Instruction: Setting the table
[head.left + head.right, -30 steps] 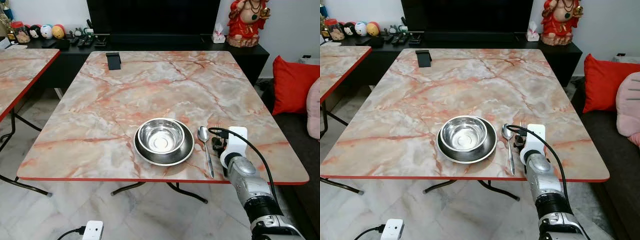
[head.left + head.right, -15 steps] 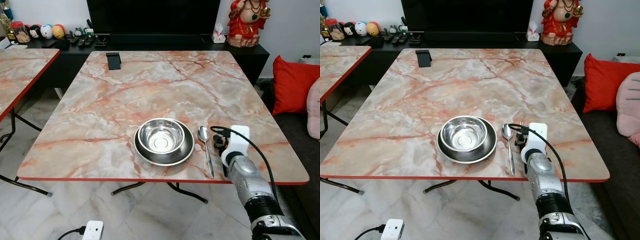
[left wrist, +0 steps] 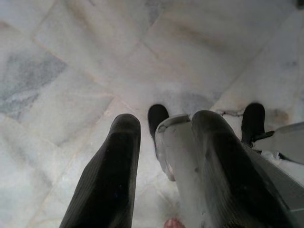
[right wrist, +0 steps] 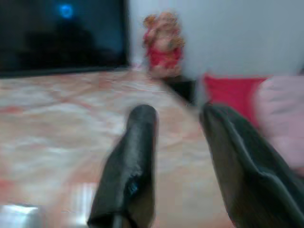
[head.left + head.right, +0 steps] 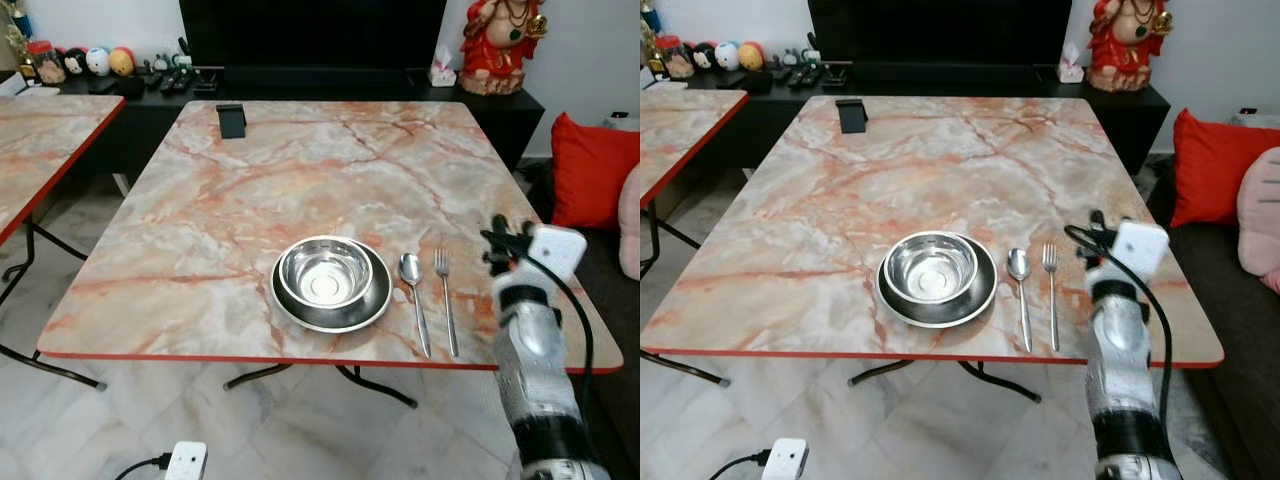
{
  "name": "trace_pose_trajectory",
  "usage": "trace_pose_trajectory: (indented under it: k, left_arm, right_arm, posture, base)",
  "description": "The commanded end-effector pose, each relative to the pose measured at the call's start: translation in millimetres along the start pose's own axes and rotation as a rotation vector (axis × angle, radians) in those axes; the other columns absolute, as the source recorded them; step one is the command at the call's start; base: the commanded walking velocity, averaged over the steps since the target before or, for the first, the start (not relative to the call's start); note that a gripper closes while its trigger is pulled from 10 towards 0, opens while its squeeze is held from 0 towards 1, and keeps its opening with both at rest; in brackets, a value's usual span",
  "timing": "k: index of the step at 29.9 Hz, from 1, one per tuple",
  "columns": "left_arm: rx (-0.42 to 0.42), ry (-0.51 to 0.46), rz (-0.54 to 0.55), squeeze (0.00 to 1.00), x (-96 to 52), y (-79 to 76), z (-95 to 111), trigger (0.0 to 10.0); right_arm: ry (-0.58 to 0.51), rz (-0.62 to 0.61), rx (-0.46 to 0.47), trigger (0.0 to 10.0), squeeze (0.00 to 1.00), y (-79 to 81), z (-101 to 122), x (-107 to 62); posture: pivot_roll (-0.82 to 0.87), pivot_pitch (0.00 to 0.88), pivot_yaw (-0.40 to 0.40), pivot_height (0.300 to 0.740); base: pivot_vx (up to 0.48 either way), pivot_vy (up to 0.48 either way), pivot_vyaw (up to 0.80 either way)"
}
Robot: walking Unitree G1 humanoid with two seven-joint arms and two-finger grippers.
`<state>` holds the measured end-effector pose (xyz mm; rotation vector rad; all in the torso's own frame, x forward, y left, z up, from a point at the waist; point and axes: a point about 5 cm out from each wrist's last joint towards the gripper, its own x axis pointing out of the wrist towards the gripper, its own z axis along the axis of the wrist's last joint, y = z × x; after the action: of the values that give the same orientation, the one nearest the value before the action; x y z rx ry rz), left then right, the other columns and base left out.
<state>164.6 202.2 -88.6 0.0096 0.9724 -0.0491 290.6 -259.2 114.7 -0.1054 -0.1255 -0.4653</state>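
A steel bowl (image 5: 323, 272) sits in a steel plate (image 5: 335, 318) near the front edge of the marble table (image 5: 300, 180). To the plate's right lie a spoon (image 5: 413, 290) and then a fork (image 5: 446, 300), parallel, handles toward me. My right gripper (image 5: 497, 240) hovers above the table's right side, to the right of the fork and apart from it. In the right wrist view its fingers (image 4: 137, 142) stand open with nothing between them. My left gripper (image 3: 167, 121) hangs idle over the floor, fingers apart.
A black stand (image 5: 231, 120) is at the table's far left corner. A second marble table (image 5: 40, 140) stands to the left. Behind are a dark TV console and a red statue (image 5: 497, 45). A red cushion (image 5: 590, 170) is at right. The white housing on my left gripper is above the floor.
My right gripper has let go of the fork, risen and swung to the right. The fork now lies uncovered beside the spoon.
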Motion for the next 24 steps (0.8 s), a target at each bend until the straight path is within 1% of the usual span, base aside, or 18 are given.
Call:
trace_pose_trajectory:
  k: [1,3,4,5,7,8,11,12,13,15,16,17,18,20,21,22,23,24]
  left_arm:
    - [0.007,0.021,0.003,0.0,-0.7,1.1,-4,10.0]
    - [0.012,0.022,0.003,0.0,-0.6,1.1,-3,10.0]
    - [0.012,0.021,0.003,0.0,-0.5,1.0,-3,10.0]
    - [0.013,0.021,0.002,0.0,-0.4,0.9,-3,10.0]
    - [0.013,0.021,0.002,0.0,-0.4,0.9,-3,10.0]
    - [0.014,0.021,0.001,0.0,-0.4,0.8,-3,10.0]
    - [0.014,0.02,0.001,0.0,-0.2,0.8,-2,10.0]
    - [0.014,0.02,0.001,0.0,-0.2,0.8,-2,10.0]
    - [0.014,0.019,0.002,0.0,-0.2,0.9,-2,10.0]
    - [0.015,0.02,0.002,0.0,-0.2,1.0,-2,10.0]
    - [0.015,0.02,0.002,0.0,-0.2,1.0,-2,10.0]
    - [0.015,0.02,0.001,0.0,-0.2,0.8,-2,10.0]
    - [0.014,0.019,0.001,0.0,-0.1,0.5,-2,10.0]
    - [0.006,0.017,0.003,0.0,-0.1,0.1,-2,10.0]
    - [0.006,0.017,0.003,0.0,-0.1,0.1,-2,10.0]
    - [0.003,0.016,0.005,0.0,-0.1,-0.1,-2,10.0]
    - [0.003,0.016,0.005,0.0,0.0,-0.2,-2,10.0]
    - [-0.003,0.015,0.01,0.0,0.0,-0.5,-2,10.0]
  right_arm:
    - [-0.005,-0.176,-0.044,10.0,0.0,-31.6,1,-3.3]
    - [0.076,-0.339,-0.116,10.0,0.0,-61.7,-14,-17.8]
    - [0.114,-0.41,-0.113,10.0,0.0,-73.9,-22,-26.2]
    - [0.183,-0.526,-0.167,10.0,0.0,-95.8,-36,-44.7]
    - [0.196,-0.544,-0.194,10.0,0.0,-100.6,-40,-49.8]
    - [0.21,-0.584,-0.217,10.0,0.0,-105.8,-45,-58.0]
    - [0.294,-0.624,-0.25,10.0,0.0,-108.2,-61,-70.3]
    - [0.321,-0.632,-0.248,10.0,0.0,-108.1,-65,-72.9]
    - [0.384,-0.629,-0.218,10.0,0.0,-104.7,-77,-77.5]
    - [0.533,-0.604,-0.117,10.0,0.0,-90.4,-103,-87.9]
    - [0.533,-0.604,-0.117,10.0,0.0,-90.4,-103,-87.9]
    - [0.614,-0.529,-0.115,10.0,0.0,-76.8,-117,-92.3]
    - [0.663,-0.469,-0.137,10.0,0.0,-69.7,-125,-95.1]
    - [0.748,-0.394,-0.163,10.0,0.0,-59.0,-140,-104.6]
    - [0.748,-0.394,-0.163,10.0,0.0,-59.0,-140,-104.6]
    - [0.833,-0.329,-0.173,10.0,0.0,-51.3,-151,-114.2]
    - [0.857,-0.315,-0.167,10.0,0.0,-49.6,-154,-117.2]
    - [0.916,-0.225,-0.175,10.0,0.0,-41.3,-162,-125.1]
  posture:
    - [-0.02,0.0,-0.007,0.736]
    - [-0.02,0.0,-0.006,0.736]
    - [-0.02,0.0,-0.006,0.736]
    - [-0.02,0.0,-0.006,0.736]
    - [-0.02,0.0,-0.006,0.736]
    - [-0.03,0.0,-0.005,0.736]
    - [-0.03,0.0,-0.003,0.736]
    - [-0.02,0.0,-0.004,0.736]
    - [-0.03,0.0,-0.003,0.736]
    - [-0.03,0.0,0.0,0.736]
    - [-0.03,0.0,0.0,0.736]
    - [-0.03,0.0,-0.001,0.736]
    - [-0.02,0.0,-0.007,0.736]
    - [-0.02,0.0,-0.008,0.736]
    - [-0.02,0.0,-0.008,0.736]
    - [-0.02,0.0,-0.017,0.736]
    - [-0.02,0.0,-0.017,0.736]
    - [-0.01,0.0,-0.023,0.736]
  base:
    - [0.0,0.0,0.0]
    - [0.0,0.0,0.0]
    - [0.0,0.0,0.0]
    - [0.0,0.0,0.0]
    - [0.0,0.0,0.0]
    - [0.0,0.0,0.0]
    - [0.0,0.0,0.0]
    - [0.0,0.0,0.0]
    - [0.0,0.0,0.0]
    - [0.0,0.0,0.0]
    - [0.0,0.0,0.0]
    - [0.0,0.0,0.0]
    - [0.0,0.0,0.0]
    - [0.0,0.0,0.0]
    - [0.0,0.0,0.0]
    - [0.0,0.0,0.0]
    - [0.0,0.0,0.0]
    - [0.0,0.0,0.0]
